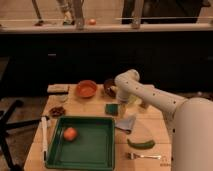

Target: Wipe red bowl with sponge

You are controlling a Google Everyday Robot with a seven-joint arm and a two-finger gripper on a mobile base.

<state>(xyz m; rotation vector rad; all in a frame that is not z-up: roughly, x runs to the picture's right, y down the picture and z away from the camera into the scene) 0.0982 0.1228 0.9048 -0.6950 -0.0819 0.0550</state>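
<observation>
my gripper (pixel 122 98) hangs at the sponge's right edge, jaws spread with nothing between them. the red bowl (pixel 86 89) sits near the table's (pixel 152 122) far edge, left of both.

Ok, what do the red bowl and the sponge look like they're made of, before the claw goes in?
Red bowl: smooth, evenly orange-red inside and out, probably plastic or glazed ceramic; the look doesn't settle which. Sponge: flat teal-green block with a dull, shine-free surface, likely soft foam. The claw hangs over the table at the sponge's right edge.
</observation>
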